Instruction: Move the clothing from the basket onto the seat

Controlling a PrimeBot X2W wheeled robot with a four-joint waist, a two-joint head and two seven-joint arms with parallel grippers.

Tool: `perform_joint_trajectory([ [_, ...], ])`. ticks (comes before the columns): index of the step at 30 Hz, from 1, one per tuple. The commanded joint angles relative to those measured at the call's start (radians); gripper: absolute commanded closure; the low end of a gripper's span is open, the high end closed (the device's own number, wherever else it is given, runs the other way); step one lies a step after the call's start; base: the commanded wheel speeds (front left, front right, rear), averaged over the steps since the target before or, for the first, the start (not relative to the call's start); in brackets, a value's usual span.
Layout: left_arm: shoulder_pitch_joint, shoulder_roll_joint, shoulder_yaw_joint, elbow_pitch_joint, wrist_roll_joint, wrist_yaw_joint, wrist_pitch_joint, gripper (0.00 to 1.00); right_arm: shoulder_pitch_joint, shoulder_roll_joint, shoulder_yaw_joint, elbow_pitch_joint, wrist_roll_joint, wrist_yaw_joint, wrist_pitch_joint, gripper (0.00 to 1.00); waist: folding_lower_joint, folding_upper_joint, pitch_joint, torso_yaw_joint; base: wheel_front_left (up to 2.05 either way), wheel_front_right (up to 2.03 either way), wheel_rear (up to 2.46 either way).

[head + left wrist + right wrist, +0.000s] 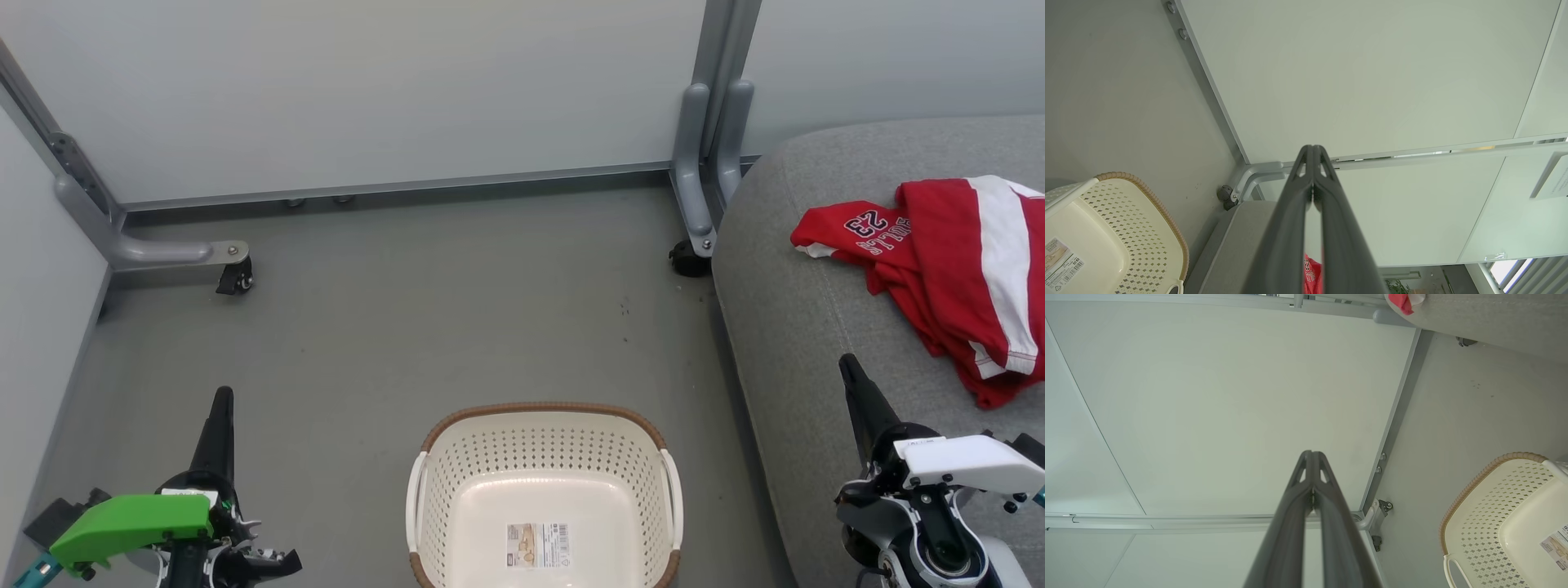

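Observation:
The red clothing with white stripes and the number 23 lies crumpled on the grey seat at the right. The cream basket with a brown rim stands on the floor at bottom centre, holding nothing but a barcode sticker on its floor. My left gripper is shut at lower left, well left of the basket. My right gripper is shut at lower right, over the seat's near part, below the clothing. In the wrist views each gripper, left and right, has its fingers pressed together with nothing between them.
White partition panels on grey metal legs with castors wall in the grey floor at back and left. Open floor stretches between basket and panels. The seat's rounded edge runs close beside the basket's right side.

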Motion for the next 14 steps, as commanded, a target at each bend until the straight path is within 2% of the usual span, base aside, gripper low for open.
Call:
perform_joint_trajectory([
  [1,-0.025,0.004,0.006,0.001,-0.020,-0.005,0.007,1.00,-0.013,0.000,-0.004,0.004,0.021,0.000,0.007,1.00,0.0000,0.0000,0.001,0.000,0.00,0.00,0.00],
  [14,-0.042,0.001,0.026,0.017,-0.107,-0.012,0.033,1.00,-0.030,0.002,-0.014,0.019,0.102,0.000,0.034,1.00,0.0000,0.0000,0.008,-0.003,0.00,0.00,0.00],
])
